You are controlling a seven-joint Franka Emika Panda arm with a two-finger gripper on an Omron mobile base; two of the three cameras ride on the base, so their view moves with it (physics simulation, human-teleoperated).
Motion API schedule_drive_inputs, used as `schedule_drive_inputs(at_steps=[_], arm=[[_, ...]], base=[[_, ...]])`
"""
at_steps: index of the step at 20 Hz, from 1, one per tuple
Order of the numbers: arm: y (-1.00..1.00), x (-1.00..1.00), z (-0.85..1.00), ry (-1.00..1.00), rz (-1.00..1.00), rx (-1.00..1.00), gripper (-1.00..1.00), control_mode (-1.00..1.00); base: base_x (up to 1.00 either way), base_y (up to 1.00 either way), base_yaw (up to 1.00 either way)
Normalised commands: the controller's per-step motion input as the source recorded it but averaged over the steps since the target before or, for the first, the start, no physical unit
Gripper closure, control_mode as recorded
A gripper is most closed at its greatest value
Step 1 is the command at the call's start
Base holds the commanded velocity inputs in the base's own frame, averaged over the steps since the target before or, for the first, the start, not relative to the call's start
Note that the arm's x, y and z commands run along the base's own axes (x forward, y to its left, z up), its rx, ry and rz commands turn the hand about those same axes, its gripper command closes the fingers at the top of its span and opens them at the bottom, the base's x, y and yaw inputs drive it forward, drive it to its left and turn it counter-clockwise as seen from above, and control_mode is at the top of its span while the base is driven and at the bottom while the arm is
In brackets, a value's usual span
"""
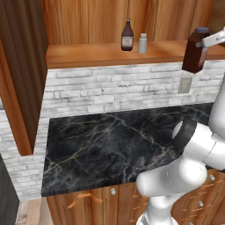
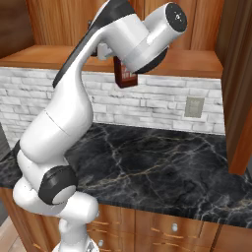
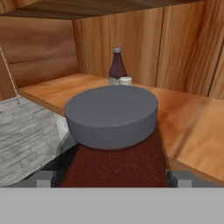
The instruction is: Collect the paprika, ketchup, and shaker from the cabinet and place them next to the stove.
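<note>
Claw point(image 1: 203, 44) grasps paprika point(image 1: 194, 50), clear of the cabinet point(image 1: 110, 55) shelf edge; ketchup point(image 1: 127, 36) and shaker point(image 1: 142, 43) remain shelved. Transfer underway; next, lower it onto the tabletop point(image 1: 114, 140) beside the stove

Grainy wooden cabinet point(image 1: 101, 52), glossy marble counter point(image 1: 118, 140)

**Layout of shelf, jar and worktop**

The ketchup point(image 1: 127, 35) and shaker point(image 1: 142, 43) stand side by side on the cabinet point(image 1: 88, 22) shelf, shaker to the right. The paprika point(image 1: 194, 50) hangs in the claw point(image 1: 203, 49) right of both, off the shelf's front edge, above the worktop point(image 1: 110, 145). A wall socket point(image 1: 185, 85) lies below it.
</note>
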Motion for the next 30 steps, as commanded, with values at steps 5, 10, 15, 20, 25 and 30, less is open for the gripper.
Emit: schedule_drive_inputs(at_steps=[5, 10, 15, 20, 25, 30], arm=[[-0.37, -0.84, -0.57, -0.12, -0.02, 0.0, 1.0, -1.0], [-0.42, -0.29, -0.75, 0.0, 0.0, -0.02, 1.0, -1.0], [-0.48, 0.0, -0.79, 0.05, 0.0, -0.03, 1.0, -1.0], [-0.54, 0.26, -0.63, 0.07, 0.0, 0.0, 1.0, -1.0], [-0.33, 0.51, -0.6, 0.06, 0.0, 0.0, 1.0, -1.0], [-0.29, 0.65, -0.5, 0.02, 0.0, 0.01, 1.0, -1.0]], base=[[0.0, 0.0, 0.0], [0.0, 0.0, 0.0], [0.0, 0.0, 0.0], [0.0, 0.0, 0.0], [0.0, 0.0, 0.0], [0.0, 0.0, 0.0]])
